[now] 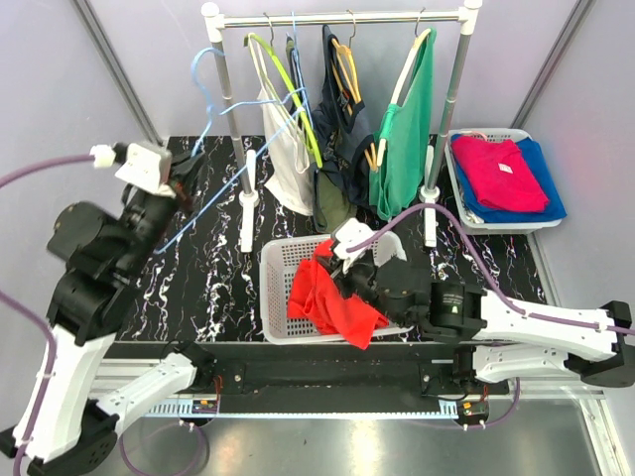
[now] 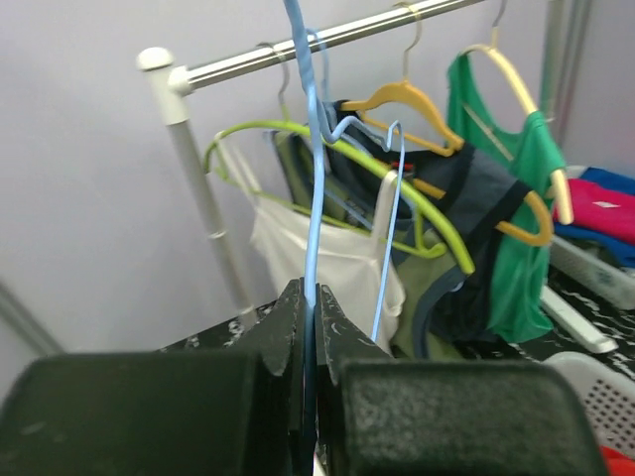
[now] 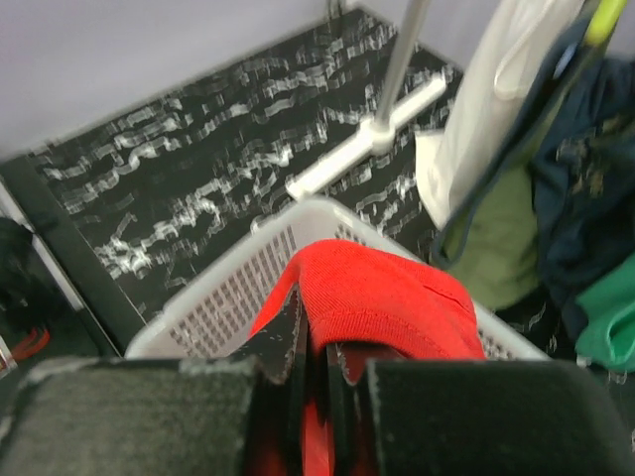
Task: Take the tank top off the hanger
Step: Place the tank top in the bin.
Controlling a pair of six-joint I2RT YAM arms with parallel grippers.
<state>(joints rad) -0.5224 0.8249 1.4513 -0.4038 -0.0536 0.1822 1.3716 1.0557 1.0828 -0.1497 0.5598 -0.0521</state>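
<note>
Presently, the left gripper (image 2: pixel 308 297) is clamped shut on the bare blue hanger (image 2: pixel 312 178) beside the clothes rack (image 1: pixel 337 18). The right gripper (image 3: pixel 316 322) pinches the red tank top (image 3: pixel 387 302), which is draped over the white basket (image 3: pixel 218 297).

We see a small booth with plain, pale lilac-grey walls (image 1: pixel 60 89) rising behind and to either side of the left pincer (image 1: pixel 187 186) and the right pincer (image 1: pixel 335 260). Slanted metal struts (image 1: pixel 119 74) run down the rear corners. Below both pincers lies a black tabletop (image 1: pixel 208 288), veined in white like marble. Beyond the pincers, toward the back wall, stands a clothes rack (image 1: pixel 377 18): a silver rail on two posts with white feet. Nearer to us than the pincers, below the tabletop's front edge, is a brushed grey metal surface (image 1: pixel 327 446). The light is soft and even.
</note>
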